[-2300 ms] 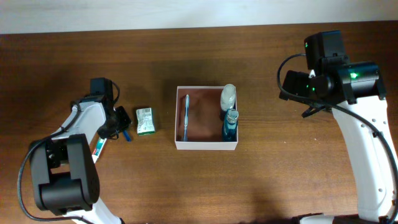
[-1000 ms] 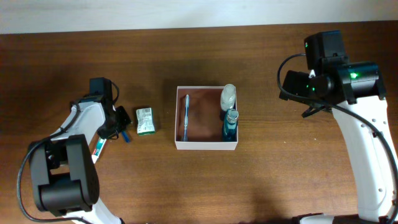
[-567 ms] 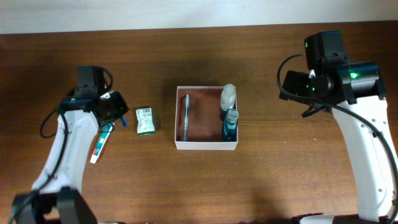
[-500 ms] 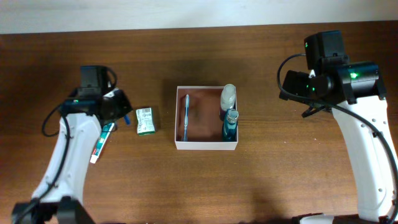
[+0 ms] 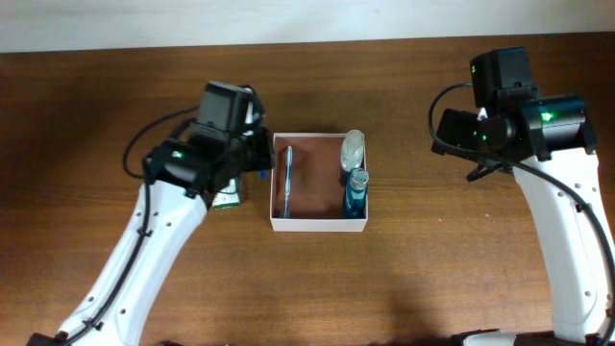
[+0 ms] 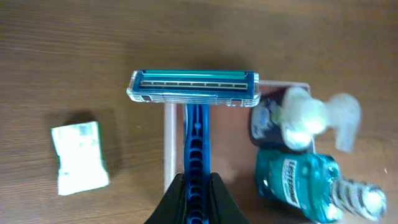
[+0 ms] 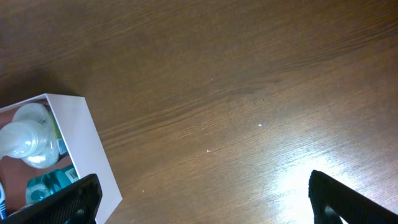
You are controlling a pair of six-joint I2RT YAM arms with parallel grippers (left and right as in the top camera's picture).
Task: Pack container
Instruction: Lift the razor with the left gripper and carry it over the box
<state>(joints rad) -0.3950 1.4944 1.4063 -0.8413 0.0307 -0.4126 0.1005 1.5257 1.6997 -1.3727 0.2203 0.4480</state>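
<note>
Brown wooden table (image 5: 404, 288) with streaked grain.

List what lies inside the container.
A thin blue toothbrush-like stick along the left wall, a clear pump bottle and a teal bottle by the right wall of the container. From the left wrist, the razor in the left hand covers the stick.

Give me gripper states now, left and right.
Left gripper: shut on the blue razor.
Right gripper: open, holding nothing.
</note>
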